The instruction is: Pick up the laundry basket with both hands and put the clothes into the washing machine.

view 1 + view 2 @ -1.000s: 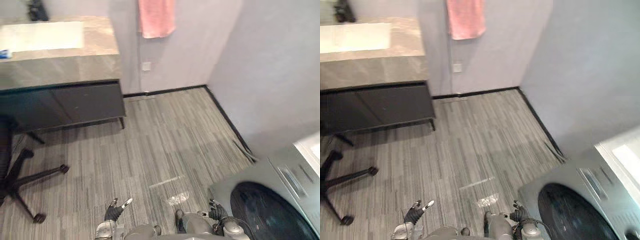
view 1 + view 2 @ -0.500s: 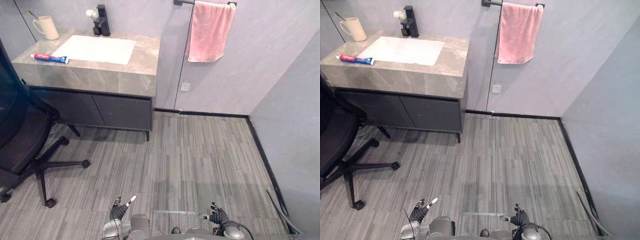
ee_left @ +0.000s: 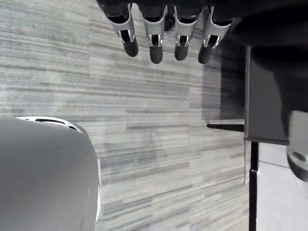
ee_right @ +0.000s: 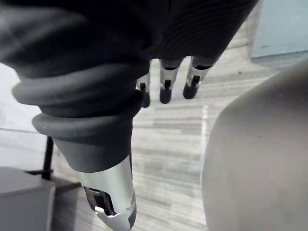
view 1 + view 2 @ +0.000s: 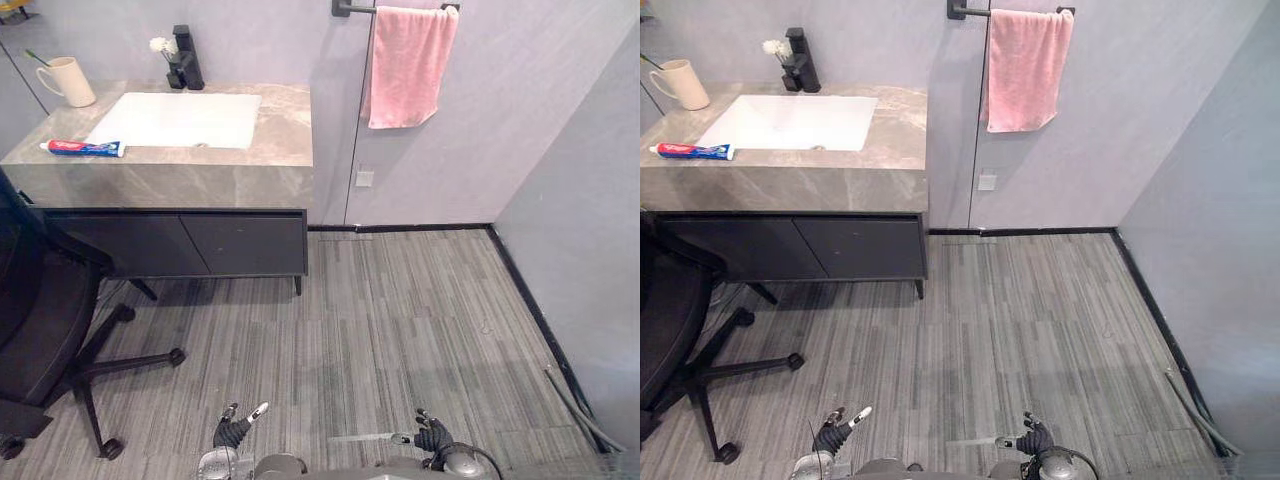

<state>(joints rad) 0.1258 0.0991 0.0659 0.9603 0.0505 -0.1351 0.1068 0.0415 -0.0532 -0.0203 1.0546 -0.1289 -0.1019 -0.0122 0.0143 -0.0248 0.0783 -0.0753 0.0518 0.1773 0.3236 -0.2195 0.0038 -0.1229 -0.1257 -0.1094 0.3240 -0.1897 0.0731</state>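
- Head view has swung off the washing machine, in sight 1 s ago, onto the vanity (image 5: 270, 180).
- My left hand (image 5: 233, 430) and right hand (image 5: 432, 437) hang well before the vanity, fingers straight, empty.
- Laundry basket: cannot tell where. Judgement: searching.

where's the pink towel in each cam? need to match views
Left eye view: pink cloth towel at top, right of centre, hanging from the dark wall bar, right of the grey stone vanity counter.
Right eye view: towel at top, just right of centre.
Left wrist view: faces the grey striped floor past the left hand.
Right wrist view: faces that floor past the right hand.
Shared landmark: the striped floor.
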